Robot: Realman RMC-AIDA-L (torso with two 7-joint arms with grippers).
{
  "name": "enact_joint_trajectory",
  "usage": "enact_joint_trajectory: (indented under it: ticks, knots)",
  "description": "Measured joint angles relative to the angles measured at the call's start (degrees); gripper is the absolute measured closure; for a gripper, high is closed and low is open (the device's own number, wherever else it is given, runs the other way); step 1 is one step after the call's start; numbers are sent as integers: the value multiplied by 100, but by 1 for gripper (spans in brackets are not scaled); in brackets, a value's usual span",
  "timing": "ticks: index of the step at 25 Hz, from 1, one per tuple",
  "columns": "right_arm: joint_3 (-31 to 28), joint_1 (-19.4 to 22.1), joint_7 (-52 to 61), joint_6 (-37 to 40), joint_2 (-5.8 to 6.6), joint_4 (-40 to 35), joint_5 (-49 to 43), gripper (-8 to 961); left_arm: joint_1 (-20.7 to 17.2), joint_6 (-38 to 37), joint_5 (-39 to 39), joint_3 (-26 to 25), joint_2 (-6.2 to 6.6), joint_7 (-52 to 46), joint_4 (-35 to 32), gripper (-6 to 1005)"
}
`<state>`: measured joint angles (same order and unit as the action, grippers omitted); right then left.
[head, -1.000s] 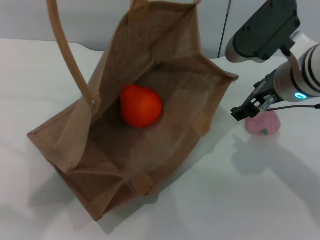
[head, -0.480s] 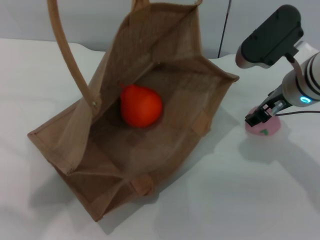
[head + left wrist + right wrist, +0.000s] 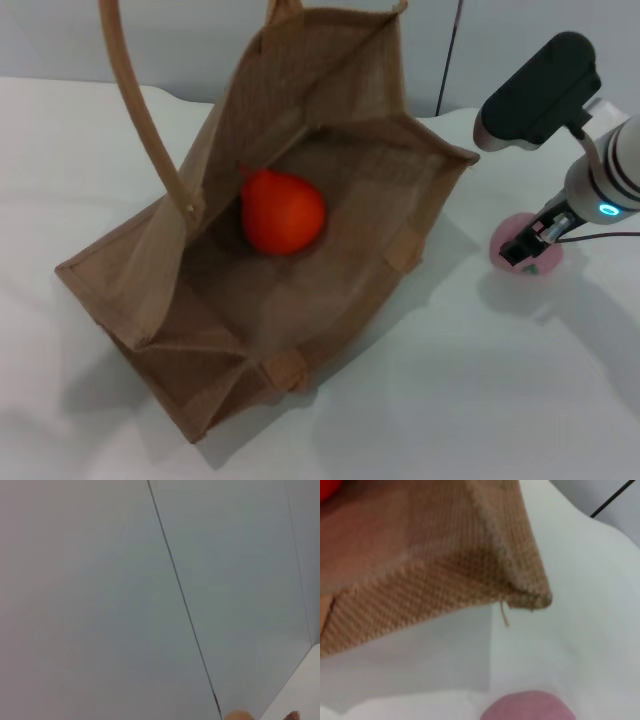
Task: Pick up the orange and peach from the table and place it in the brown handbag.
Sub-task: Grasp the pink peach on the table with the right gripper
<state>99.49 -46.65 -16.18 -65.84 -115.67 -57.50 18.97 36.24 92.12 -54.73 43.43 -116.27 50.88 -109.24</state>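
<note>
Handbag work is half done, judging by how things lie: the brown handbag [image 3: 290, 240] lies tipped on the white table [image 3: 480, 400] with its mouth gaping toward the camera and one long handle [image 3: 140, 110] arching up at the left; the orange [image 3: 283, 211] rests inside it, against the inner wall, so that fruit needs nothing more; the left arm is nowhere in the head view, and its wrist camera looks only at a pale wall, so whether its jaws are released or clenched cannot be told.

To the right of the bag's near corner [image 3: 532, 597], apart from it on the bare table, sits the peach [image 3: 525, 245]; the right gripper [image 3: 524, 246] is down on top of it, dark jaws right at the pink skin; whether they are parted around the fruit or already clenched on it I cannot tell; the right wrist view shows only the peach's rounded top [image 3: 529, 706] near the bag's corner.

The step in hand is the grasp of the peach; next, I judge, comes a firm but gentle close on the rounded fruit, a lift clear of the bound rim, then a carry leftward over the open mouth and a release beside the orange.
</note>
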Motion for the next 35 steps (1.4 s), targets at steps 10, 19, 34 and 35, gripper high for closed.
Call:
enact_joint_trajectory:
  ticks: [10, 19, 34, 35]
  knots:
    - [138, -49, 0, -41, -27, 120, 238, 133, -1, -1, 5, -1, 0, 32, 46, 878]
    - [210, -160, -6, -269, -27, 77, 370, 147, 9, -1, 38, 86, 0, 45, 113, 878]
    - [155, -198, -70, -259, -8, 17, 368, 326, -28, -20, 32, 83, 0, 45, 114, 879]
    - [153, -198, -70, -259, -8, 15, 367, 333, -30, -21, 40, 82, 0, 45, 114, 879]
